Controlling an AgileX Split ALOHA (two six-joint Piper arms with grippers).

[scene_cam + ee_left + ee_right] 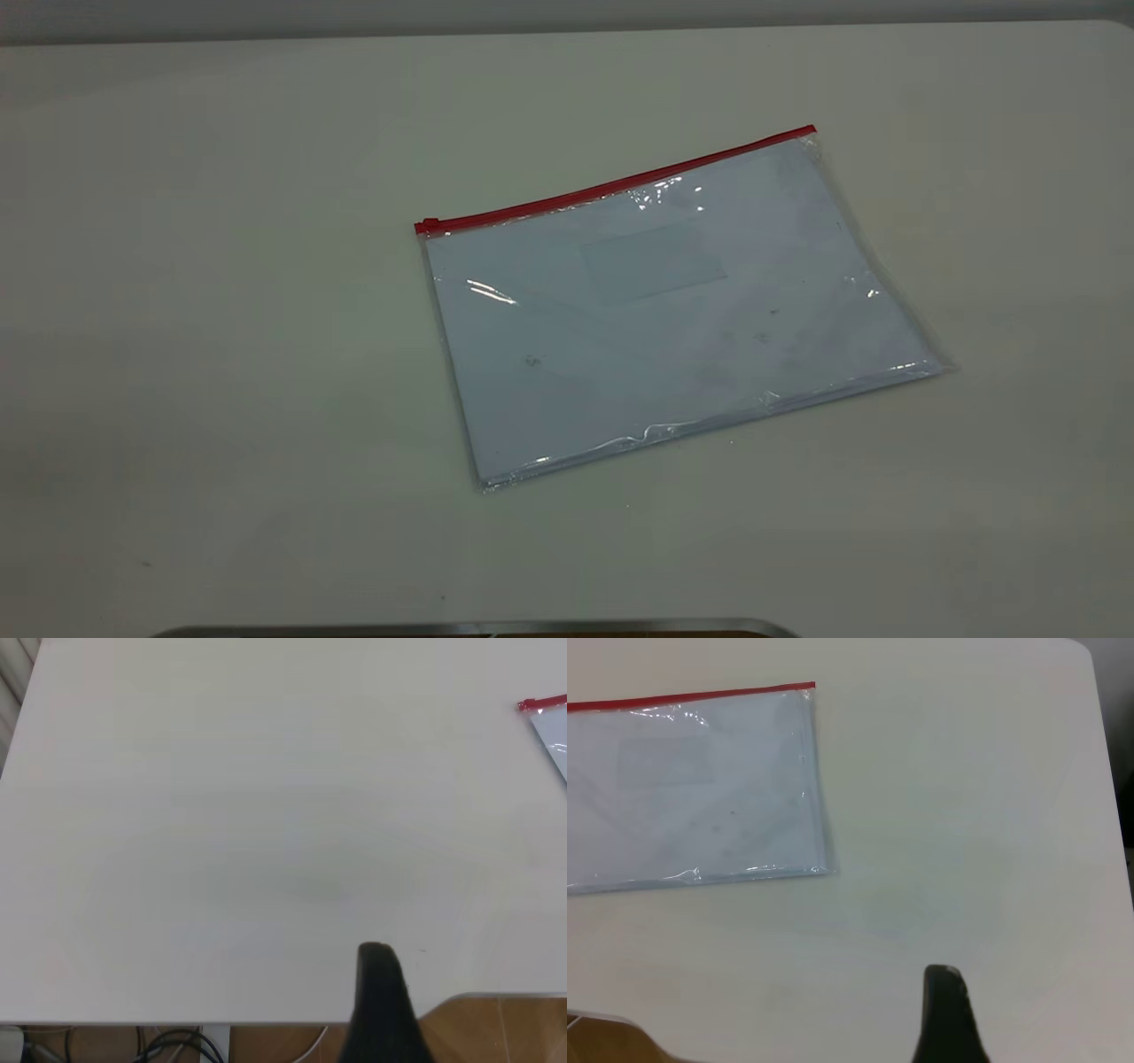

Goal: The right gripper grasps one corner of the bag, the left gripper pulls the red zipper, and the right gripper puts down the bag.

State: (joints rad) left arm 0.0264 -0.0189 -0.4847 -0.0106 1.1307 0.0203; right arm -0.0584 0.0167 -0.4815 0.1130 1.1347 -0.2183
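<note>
The bag (673,310) lies flat on the white table, a clear pouch with white papers inside. Its red zipper (620,184) runs along the far long edge, with the slider tab (427,226) at the left end. The corner of the bag (811,135) where the red strip ends is at the far right. Neither arm shows in the exterior view. The left gripper (376,992) hovers over bare table near the front edge, far from the red slider end (540,703). The right gripper (943,1010) hangs over bare table, apart from the bag (691,788) and its red-ended corner (811,687).
The white table (221,354) stretches wide on all sides of the bag. A metal-rimmed edge (478,627) shows at the front of the exterior view. Cables (177,1047) and brown floor (496,1032) lie below the table's front edge.
</note>
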